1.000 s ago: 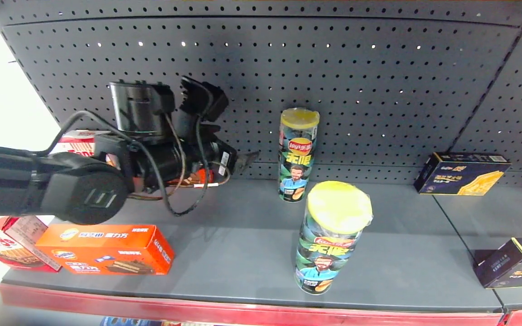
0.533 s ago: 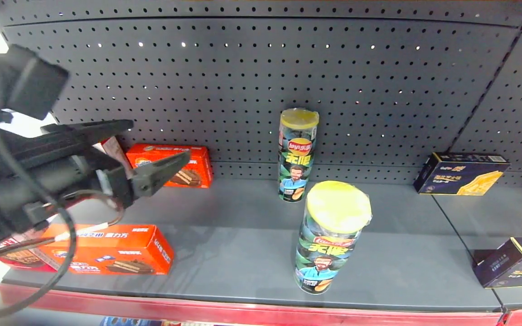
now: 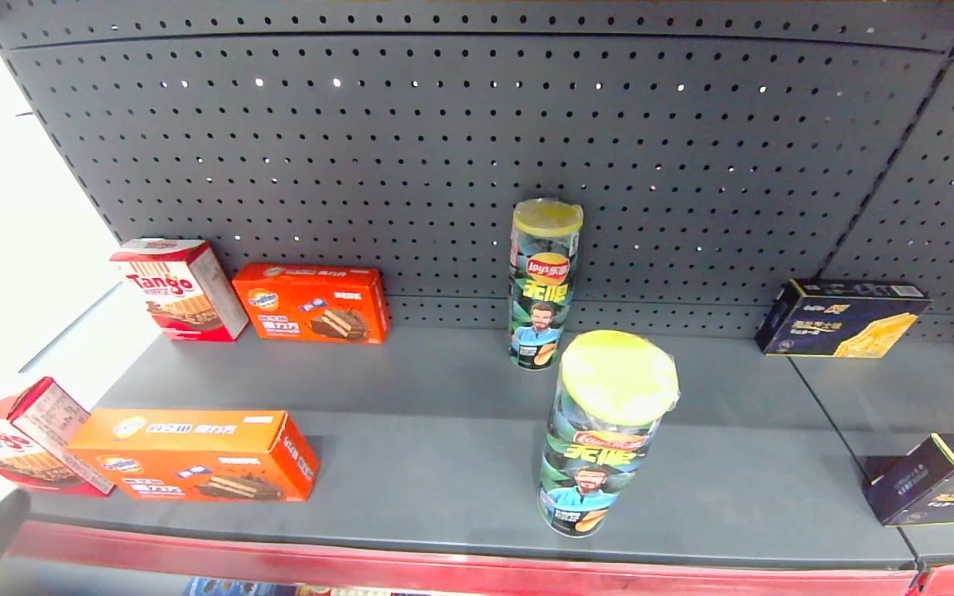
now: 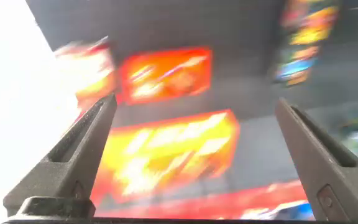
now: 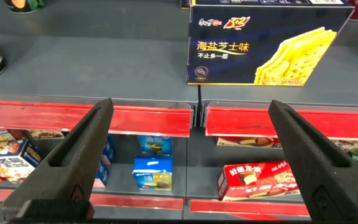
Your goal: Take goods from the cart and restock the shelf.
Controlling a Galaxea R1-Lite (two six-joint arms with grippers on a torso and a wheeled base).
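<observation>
At the shelf's left, a wafer box and back orange box are sitting behind a front orange box. Two chip cans are standing mid-shelf. The left gripper is holding its fingers wide and empty, probably facing the blurred orange boxes. The right gripper is spreading its fingers wide, empty, before a dark box.

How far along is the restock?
Done: back orange box, front orange box, back chip can and front chip can sit on the shelf. In hand: nothing; left gripper and right gripper are open, empty. Left: bare shelf floor between boxes and cans, so likely more to fetch.
</observation>
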